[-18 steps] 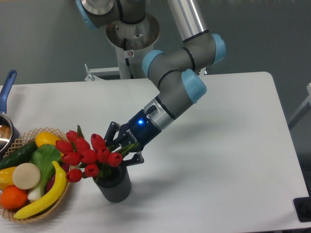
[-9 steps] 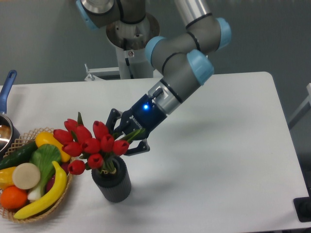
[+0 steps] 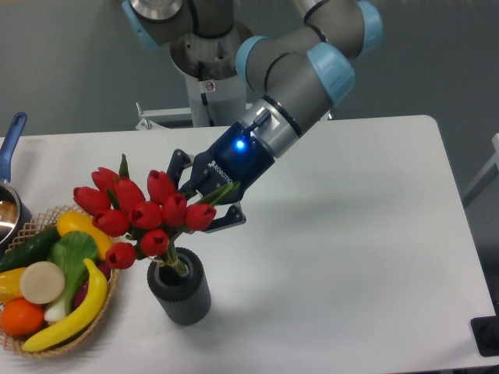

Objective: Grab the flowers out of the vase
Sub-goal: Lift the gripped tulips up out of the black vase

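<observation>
Now | wicker basket (image 3: 23,343) unmoved at left | flowers (image 3: 144,218) higher than a second ago — stem ends barely inside the vase (image 3: 180,292) on the bench (image 3: 351,234) | tool (image 3: 204,204) pinching the stems, rising — extraction nearly complete.

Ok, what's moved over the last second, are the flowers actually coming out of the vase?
Yes. The gripper, shut on the flowers, has risen and drawn back, lifting the bunch up and slightly left. The buds now sit higher above the vase, though the stem ends are still in its mouth. The vase, the fruit basket and the pot have not moved.
</observation>
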Robot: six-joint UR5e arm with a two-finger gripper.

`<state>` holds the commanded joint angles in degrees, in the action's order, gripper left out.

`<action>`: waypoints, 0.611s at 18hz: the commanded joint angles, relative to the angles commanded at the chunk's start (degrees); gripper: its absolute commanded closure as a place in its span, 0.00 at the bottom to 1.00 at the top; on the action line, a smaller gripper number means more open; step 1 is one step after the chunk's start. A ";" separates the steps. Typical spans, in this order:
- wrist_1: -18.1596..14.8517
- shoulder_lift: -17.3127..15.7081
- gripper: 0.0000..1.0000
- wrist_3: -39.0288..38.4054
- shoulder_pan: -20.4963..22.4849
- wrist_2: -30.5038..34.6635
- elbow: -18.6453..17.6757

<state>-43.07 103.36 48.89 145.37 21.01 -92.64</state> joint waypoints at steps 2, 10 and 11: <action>0.00 -0.44 0.67 -1.78 0.17 0.00 0.36; 0.00 -1.76 0.67 -2.39 3.06 -0.18 0.45; 0.00 -1.85 0.67 -2.83 4.47 -0.18 0.45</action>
<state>-43.07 101.51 46.06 149.84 20.83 -92.20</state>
